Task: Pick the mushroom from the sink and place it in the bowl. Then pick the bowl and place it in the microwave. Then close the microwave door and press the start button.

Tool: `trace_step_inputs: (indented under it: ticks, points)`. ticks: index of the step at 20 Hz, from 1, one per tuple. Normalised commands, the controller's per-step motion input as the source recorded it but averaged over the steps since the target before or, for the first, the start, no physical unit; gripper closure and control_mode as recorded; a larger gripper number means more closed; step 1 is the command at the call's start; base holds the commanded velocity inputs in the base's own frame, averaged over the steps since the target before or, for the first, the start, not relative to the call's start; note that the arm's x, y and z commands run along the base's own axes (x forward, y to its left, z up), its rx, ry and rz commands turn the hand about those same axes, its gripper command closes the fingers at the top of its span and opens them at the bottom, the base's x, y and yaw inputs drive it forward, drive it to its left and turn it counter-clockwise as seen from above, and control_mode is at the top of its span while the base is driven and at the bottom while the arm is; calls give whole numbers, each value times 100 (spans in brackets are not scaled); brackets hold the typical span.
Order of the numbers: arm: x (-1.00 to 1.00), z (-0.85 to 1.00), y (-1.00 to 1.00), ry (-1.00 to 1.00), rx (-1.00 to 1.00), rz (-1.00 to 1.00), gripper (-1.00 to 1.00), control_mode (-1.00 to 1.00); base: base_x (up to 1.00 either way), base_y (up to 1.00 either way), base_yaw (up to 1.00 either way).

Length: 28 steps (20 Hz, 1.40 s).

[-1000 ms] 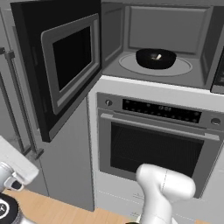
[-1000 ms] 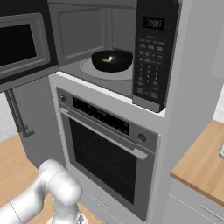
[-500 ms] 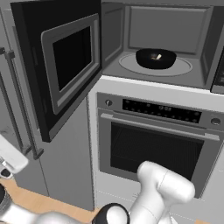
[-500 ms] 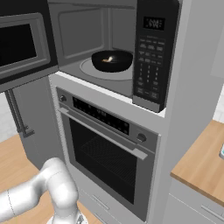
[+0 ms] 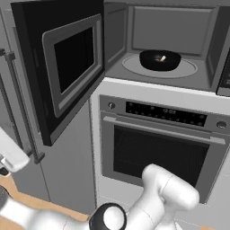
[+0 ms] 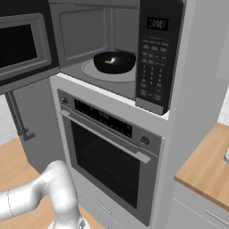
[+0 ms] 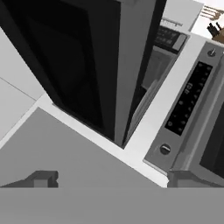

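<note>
Right base view: wooden counter [image 6: 203, 172] beside oven [image 6: 107, 163].

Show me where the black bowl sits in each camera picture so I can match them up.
Left base view: the black bowl sits upper right, on the turntable inside the open microwave.
Right base view: the bowl is upper centre, left of the keypad.
Hand view: not in it.
Shared landmark: the oven's control panel.
</note>
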Motion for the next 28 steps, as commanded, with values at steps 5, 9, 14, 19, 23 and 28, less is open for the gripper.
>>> trace_step_inputs:
  ticks: [5,9,14,19,23,28]
  points:
    - [-2,40,-73,-2,20,0,-100,-100,0,0,0]
    - [-23,34,-93,-7,20,0,-100,-100,0,0,0]
    - [-45,24,-100,-17,19,0,-100,-100,0,0,0]
    - [-56,22,-100,-25,18,0,-100,-100,0,0,0]
    - [-49,25,-100,-27,19,0,-100,-100,0,0,0]
    - [-18,19,-100,-19,26,0,-100,-100,0,0,0]
